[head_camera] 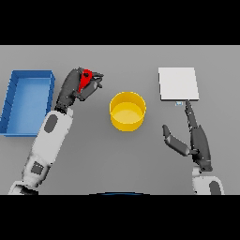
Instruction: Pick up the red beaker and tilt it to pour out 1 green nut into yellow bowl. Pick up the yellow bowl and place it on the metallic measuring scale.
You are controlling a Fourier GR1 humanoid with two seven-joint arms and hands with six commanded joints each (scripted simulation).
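The red beaker (86,79) shows only partly, wrapped in the curled fingers of my left hand (77,86), to the left of the yellow bowl (127,110). The beaker looks roughly upright, and its contents are hidden. The bowl stands at the table's middle; I cannot make out a nut inside it. A pale metallic measuring scale (177,84) lies at the back right. My right hand (196,138) rests open in front of the scale, its fingers straight and one fingertip close to the scale's front edge.
A blue bin (10,102) sits at the far left, beside my left arm. Bare grey table (117,159) lies in front of the bowl.
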